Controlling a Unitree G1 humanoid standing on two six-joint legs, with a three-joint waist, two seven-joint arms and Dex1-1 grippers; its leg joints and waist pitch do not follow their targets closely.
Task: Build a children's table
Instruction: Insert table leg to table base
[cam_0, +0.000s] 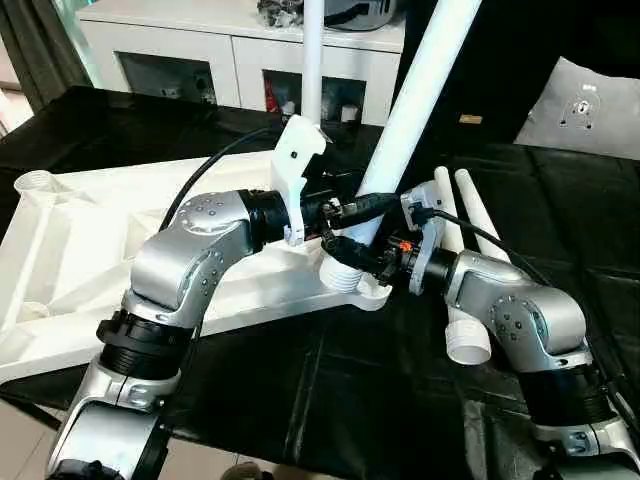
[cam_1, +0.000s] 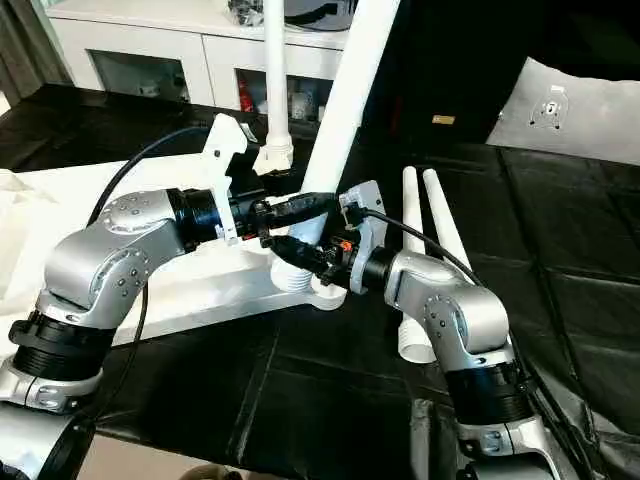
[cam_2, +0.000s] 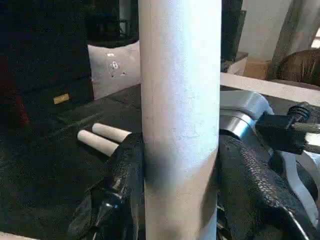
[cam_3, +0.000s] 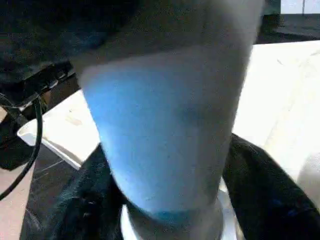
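Left gripper clamps the leaning table leg; right gripper brackets its base, grip unclear — two spare legs beside, white cabinet behind.

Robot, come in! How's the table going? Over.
Left gripper shut on leg at tabletop's corner socket. Right gripper around it, looser. Two spare legs alongside.

A black sheet covers the desk; a white cabinet stands at 11 o'clock, a grey cushion at 2 o'clock.
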